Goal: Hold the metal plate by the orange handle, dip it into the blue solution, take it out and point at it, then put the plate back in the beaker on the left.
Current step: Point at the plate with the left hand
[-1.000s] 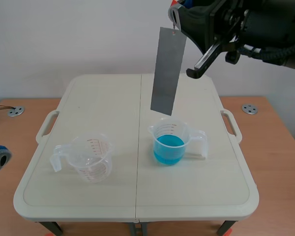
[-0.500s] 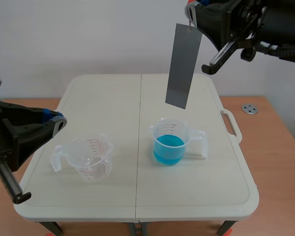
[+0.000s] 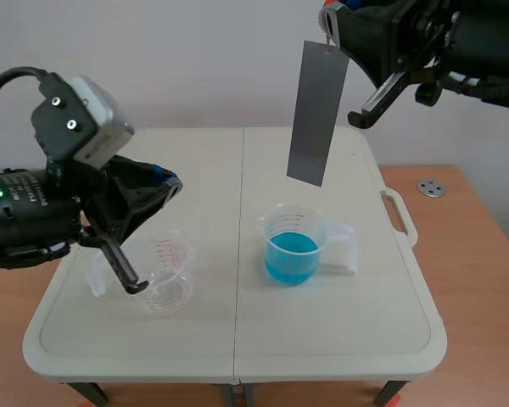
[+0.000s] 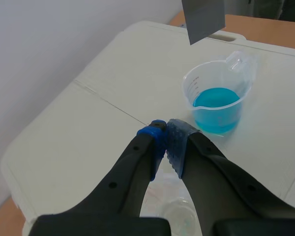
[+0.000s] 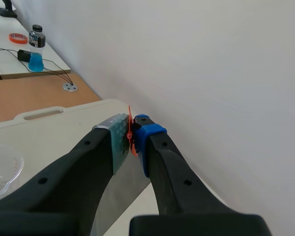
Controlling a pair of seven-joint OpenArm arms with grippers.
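Note:
The grey metal plate (image 3: pixel 317 110) hangs upright from its orange handle (image 5: pixel 131 132), on which my right gripper (image 3: pixel 329 19) is shut, high above the table. The plate's lower edge (image 4: pixel 202 17) is above and a little behind the beaker of blue solution (image 3: pixel 293 246), clear of it. An empty clear beaker (image 3: pixel 165 275) stands on the table's left half. My left gripper (image 3: pixel 168 181) is shut on nothing, raised above the empty beaker and pointing toward the plate and blue beaker (image 4: pixel 217 103). In the left wrist view its fingertips (image 4: pixel 157 135) meet.
The white folding table (image 3: pixel 237 339) has moulded handles at its left and right edges. Wooden desk surfaces flank it, with round metal discs (image 3: pixel 430 187) set in them. A small bottle of blue liquid (image 5: pixel 36 49) stands on a far desk.
My left arm has moved level from the left edge and swung in over the empty beaker. The right arm carried the plate slightly right, then held still.

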